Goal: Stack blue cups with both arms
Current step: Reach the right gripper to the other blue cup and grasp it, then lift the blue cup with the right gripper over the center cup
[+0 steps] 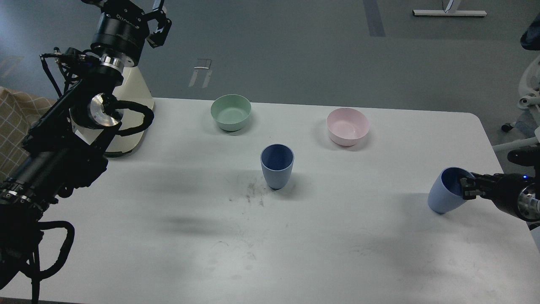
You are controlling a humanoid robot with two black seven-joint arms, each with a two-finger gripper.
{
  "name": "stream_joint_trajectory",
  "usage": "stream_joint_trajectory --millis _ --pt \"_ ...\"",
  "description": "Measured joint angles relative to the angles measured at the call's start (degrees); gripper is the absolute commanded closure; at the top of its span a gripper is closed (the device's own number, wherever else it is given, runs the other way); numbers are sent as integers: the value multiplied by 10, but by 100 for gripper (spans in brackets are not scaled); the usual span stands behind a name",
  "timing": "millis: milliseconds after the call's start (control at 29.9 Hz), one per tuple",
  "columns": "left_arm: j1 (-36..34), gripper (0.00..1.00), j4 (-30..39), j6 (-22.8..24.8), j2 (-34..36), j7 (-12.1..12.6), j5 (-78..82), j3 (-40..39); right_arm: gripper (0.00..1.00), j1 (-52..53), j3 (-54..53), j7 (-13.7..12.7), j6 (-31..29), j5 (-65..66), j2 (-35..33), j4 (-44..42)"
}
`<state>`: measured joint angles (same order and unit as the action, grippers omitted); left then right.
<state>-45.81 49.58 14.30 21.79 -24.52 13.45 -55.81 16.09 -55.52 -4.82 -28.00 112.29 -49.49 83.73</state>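
On the white table [177, 236], the right gripper [466, 188] pinches the rim of a tilted blue cup [443, 196], which should be carried level over the upright cup [276, 166] mid-table; the left gripper [157, 25] hangs raised, fingers parted, empty.

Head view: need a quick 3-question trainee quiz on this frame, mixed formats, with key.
1. True or false: the right gripper grips the rim of a tilted matte dusty-blue tumbler near the right edge of the white table.
2. Which thing stands nearest the upright dusty-blue tumbler at the table's middle? A) mint-green bowl B) pink bowl C) the tilted tumbler
3. Fill in: the left gripper is raised beyond the table's far-left corner, holding ____.

Key: 1 true; 2 A; 3 nothing.
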Motion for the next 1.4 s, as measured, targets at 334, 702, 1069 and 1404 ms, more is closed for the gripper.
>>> stream_joint_trajectory --millis 334,702,1069,1404 --pt "-1 3 0 0 0 1 1 0 100 6 -46 0 0 -26 1 0" --pt "-7 3 0 -2 -2 4 2 0 100 87 -121 -10 0 -178 3 49" --pt "-4 2 0 2 1 15 2 0 100 246 19 -102 0 -182 211 50" --pt "-2 2 -6 6 2 21 -1 -4 100 332 159 -119 0 -115 335 -13"
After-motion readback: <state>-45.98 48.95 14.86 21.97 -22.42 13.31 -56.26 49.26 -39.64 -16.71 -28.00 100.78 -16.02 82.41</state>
